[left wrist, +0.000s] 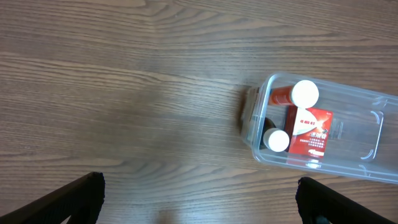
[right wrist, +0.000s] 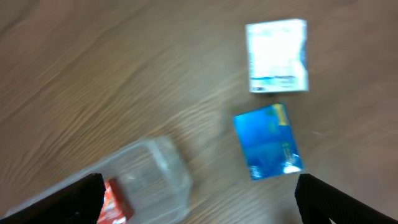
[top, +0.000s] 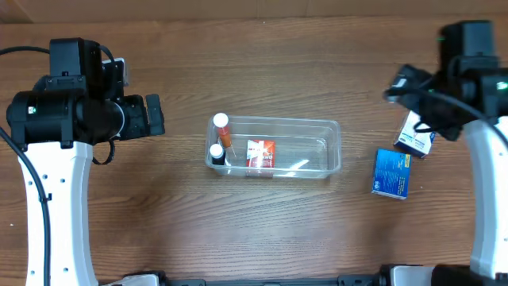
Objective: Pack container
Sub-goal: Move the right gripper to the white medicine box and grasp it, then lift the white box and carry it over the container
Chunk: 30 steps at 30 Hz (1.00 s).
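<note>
blue box (right wrist: 267, 142), white box (right wrist: 277, 56), container (right wrist: 155, 168)

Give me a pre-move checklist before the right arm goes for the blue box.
1. Right fingers open, empty: ok.
2. Left fingers open, clear of container: ok.
3. Container has free room at the end nearest the blue box: ok.
4. Blue box flat on the table, nothing on it: ok.
5. White box clear overhead: not ok, right arm partly covers it.
6. Right wrist view sharp: not ok, blurred.
</note>
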Tool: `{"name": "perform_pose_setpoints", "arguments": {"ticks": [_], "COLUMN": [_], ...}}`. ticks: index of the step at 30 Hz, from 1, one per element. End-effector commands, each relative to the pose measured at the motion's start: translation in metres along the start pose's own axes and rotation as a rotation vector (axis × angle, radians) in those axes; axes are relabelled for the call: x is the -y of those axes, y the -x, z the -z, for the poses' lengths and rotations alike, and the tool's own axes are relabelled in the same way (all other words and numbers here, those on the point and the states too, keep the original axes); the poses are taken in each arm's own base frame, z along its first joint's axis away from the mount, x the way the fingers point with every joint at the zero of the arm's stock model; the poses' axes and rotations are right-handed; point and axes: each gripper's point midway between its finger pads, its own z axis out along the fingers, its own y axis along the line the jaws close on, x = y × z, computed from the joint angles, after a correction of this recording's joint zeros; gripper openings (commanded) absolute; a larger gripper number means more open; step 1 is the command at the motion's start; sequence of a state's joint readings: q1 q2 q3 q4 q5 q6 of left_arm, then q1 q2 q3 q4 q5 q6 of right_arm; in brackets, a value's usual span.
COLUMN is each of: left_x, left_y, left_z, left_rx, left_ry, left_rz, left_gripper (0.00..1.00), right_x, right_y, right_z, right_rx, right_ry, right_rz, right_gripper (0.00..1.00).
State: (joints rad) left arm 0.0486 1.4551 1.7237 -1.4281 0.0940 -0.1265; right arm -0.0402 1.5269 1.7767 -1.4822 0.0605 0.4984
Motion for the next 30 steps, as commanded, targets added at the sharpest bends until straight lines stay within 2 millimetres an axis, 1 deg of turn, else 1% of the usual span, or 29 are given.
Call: {"name": "perform_pose_setpoints", "arguments": {"ticks": [1, 2, 4, 5, 9, 11, 13, 16, 19, 23, 26, 30], "left_x": [-0.003, -0.003, -0.003, -0.003, -0.003, -0.003, -0.003, -0.003, -0.003, -0.003, -0.003, -0.003], "left_y": [0.001, 0.000, 0.000, 0.000, 0.000, 0.000, 0.000, 0.000, 0.000, 0.001, 0.000, 0.000], "left_z": [0.001, 0.001, 0.001, 0.001, 0.001, 0.001, 0.001, 0.001, 0.001, 0.001, 0.001, 0.001], "left_rx": [0.005, 0.005, 0.005, 0.004, 0.002, 0.003, 0.003, 0.003, 0.003, 0.006, 0.005, 0.005], "left_ry": [0.003, 0.003, 0.003, 0.003, 0.004, 0.004, 0.004, 0.004, 0.004, 0.003, 0.003, 0.003], "left_rz": [-0.010, -0.010, -0.010, -0.010, -0.009, -0.009, -0.009, -0.009, -0.009, -0.006, -0.006, -0.006], "left_gripper": [1.00, 1.00, 1.00, 1.00, 1.00, 1.00, 1.00, 1.00, 1.00, 1.00, 1.00, 1.00], "right_x": [0.026, 0.033, 0.040, 0.048, 0.073, 0.083, 0.096, 0.102, 0.105, 0.105, 0.107, 0.109], "right_y": [-0.004, -0.006, -0.008, -0.007, 0.014, 0.016, 0.014, 0.015, 0.012, 0.016, 0.015, 0.013], "right_z": [-0.029, -0.040, -0.055, -0.067, -0.106, -0.124, -0.151, -0.177, -0.198, -0.214, -0.231, -0.243], "right_rx": [-0.091, -0.116, -0.139, -0.146, -0.155, -0.193, -0.256, -0.292, -0.326, -0.320, -0.334, -0.344], "right_ry": [-0.061, -0.079, -0.096, -0.107, -0.131, -0.150, -0.178, -0.188, -0.189, -0.187, -0.186, -0.195], "right_rz": [-0.033, -0.023, -0.022, -0.040, -0.047, -0.029, -0.017, -0.014, 0.043, 0.043, 0.076, 0.077], "right_gripper": [1.00, 1.00, 1.00, 1.00, 1.00, 1.00, 1.00, 1.00, 1.00, 1.00, 1.00, 1.00]}}
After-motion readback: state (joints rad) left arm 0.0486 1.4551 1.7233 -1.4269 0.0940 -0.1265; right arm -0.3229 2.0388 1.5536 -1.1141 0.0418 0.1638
